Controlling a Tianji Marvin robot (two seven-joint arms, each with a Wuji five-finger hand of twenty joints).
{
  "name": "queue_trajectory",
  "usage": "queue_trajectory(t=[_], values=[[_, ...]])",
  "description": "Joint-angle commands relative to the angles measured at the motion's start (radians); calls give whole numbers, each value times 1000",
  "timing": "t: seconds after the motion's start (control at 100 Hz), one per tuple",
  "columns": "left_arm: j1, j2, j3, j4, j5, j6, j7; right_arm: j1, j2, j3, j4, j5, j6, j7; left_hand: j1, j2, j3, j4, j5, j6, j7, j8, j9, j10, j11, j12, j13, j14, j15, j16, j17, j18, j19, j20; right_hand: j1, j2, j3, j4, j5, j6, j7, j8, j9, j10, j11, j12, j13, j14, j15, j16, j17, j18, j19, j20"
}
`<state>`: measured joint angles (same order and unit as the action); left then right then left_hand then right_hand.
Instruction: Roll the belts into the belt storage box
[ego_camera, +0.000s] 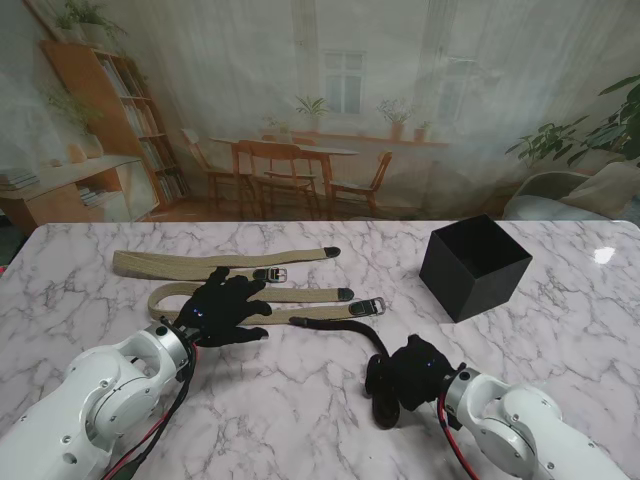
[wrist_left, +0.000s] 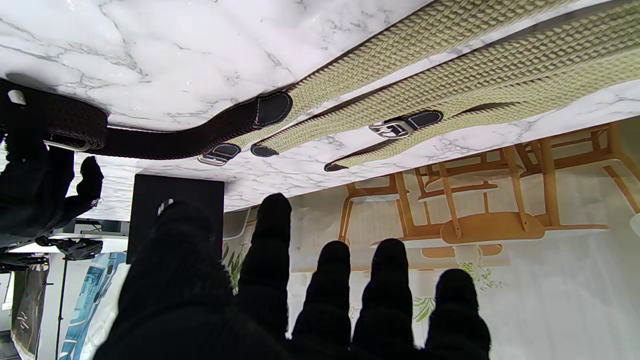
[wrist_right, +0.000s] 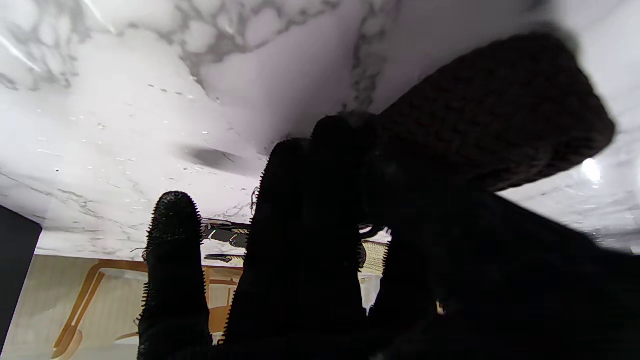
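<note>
Two beige woven belts (ego_camera: 180, 266) (wrist_left: 450, 85) lie stretched across the table, with dark tips and metal buckles. My left hand (ego_camera: 225, 308) hovers spread above the nearer beige belt (ego_camera: 310, 315), fingers apart, holding nothing. A dark brown belt (ego_camera: 350, 328) (wrist_left: 165, 140) curves from the beige belts toward my right hand (ego_camera: 405, 375). That hand is part open at the dark belt's partly rolled end (wrist_right: 490, 115), nearer to me than the box. The black storage box (ego_camera: 474, 266) (wrist_left: 175, 200) stands open-topped at the right.
The marble table's far edge (ego_camera: 330, 224) meets a printed backdrop of a room. White table surface (ego_camera: 300, 400) lies between my two arms. The box is farther from me than the right hand.
</note>
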<state>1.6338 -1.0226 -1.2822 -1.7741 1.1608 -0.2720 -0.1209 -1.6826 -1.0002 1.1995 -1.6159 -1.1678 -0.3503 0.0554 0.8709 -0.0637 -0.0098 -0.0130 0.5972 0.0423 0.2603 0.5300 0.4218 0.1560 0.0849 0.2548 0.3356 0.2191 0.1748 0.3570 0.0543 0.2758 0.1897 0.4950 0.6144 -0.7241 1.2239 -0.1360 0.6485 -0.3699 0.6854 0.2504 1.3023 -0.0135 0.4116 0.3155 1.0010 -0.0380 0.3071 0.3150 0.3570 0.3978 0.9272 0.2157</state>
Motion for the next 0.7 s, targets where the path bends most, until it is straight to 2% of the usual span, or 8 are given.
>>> queue_trajectory(t=[0.0,0.1,0.15,0.21,0.3,0.47,0.6,0.69], values=[[0,-1,2,1,-2,1,-14,-13,-2,-11,22,-10,14,7,-12,39,-15,-3,21,5,7,7,-1,3,-7,9,-23,-9,-26,7,-9,40,-41,13,-84,64,-148,-81,189,-37,333,45,-154,28,-55,7,17,94,24,28,-22,71,-17,27],[1,-1,2,1,-1,0,-13,-14,-3,-14,24,-10,21,-1,-11,40,-14,-3,20,6,7,7,-2,3,-7,9,-23,-9,-26,7,-10,40,-41,13,-108,57,-150,-75,203,-24,338,43,-410,70,-149,-32,-86,117,-23,23,-25,103,-24,35],[1,-1,1,0,-1,0,-13,-15,-3,-15,25,-10,22,-5,-12,41,-15,-3,19,6,6,7,-3,4,-8,9,-24,-10,-26,7,-10,39,-41,13,-123,49,-141,-71,212,-14,347,20,-532,105,-135,-88,-143,126,-61,28,-25,109,-35,63],[2,-1,1,0,-1,1,-13,-16,-5,-15,27,-4,22,-9,-12,40,-15,-3,20,6,6,7,-2,5,-7,9,-23,-10,-26,7,-11,39,-41,12,-131,42,-133,-70,224,11,357,-8,-641,144,-117,-99,-216,141,-93,6,-31,114,-40,71],[2,-1,1,0,-1,1,-13,-17,-6,-14,26,4,24,-7,-11,41,-15,-3,20,6,6,7,-2,4,-7,9,-24,-9,-26,7,-11,40,-41,12,-134,34,-117,-69,237,82,383,-26,-769,187,-157,-122,-313,178,-143,-37,-42,115,-50,67],[1,-1,1,0,-1,-1,-14,-17,-9,-11,27,43,33,17,-12,40,-15,-3,20,6,7,7,-2,4,-7,9,-24,-9,-26,7,-11,40,-42,12,-149,25,-78,-76,236,192,461,-21,-855,258,-224,-164,-407,215,-165,-108,-69,113,-57,36],[1,-1,1,0,-1,-1,-14,-17,-12,-11,30,69,44,23,-12,40,-15,-3,21,5,7,7,-2,4,-7,9,-23,-10,-26,7,-11,40,-42,11,-164,25,-66,-77,229,211,502,-23,-855,272,-268,-189,-452,222,-160,-135,-105,122,-59,5],[1,0,0,0,-1,-1,-14,-23,-15,-6,26,74,60,12,-11,40,-14,-3,21,6,7,7,-1,4,-7,9,-23,-9,-26,8,-12,39,-42,11,-166,35,-67,-76,218,214,518,-23,-827,263,-305,-209,-463,222,-153,-144,-124,126,-55,-12]])
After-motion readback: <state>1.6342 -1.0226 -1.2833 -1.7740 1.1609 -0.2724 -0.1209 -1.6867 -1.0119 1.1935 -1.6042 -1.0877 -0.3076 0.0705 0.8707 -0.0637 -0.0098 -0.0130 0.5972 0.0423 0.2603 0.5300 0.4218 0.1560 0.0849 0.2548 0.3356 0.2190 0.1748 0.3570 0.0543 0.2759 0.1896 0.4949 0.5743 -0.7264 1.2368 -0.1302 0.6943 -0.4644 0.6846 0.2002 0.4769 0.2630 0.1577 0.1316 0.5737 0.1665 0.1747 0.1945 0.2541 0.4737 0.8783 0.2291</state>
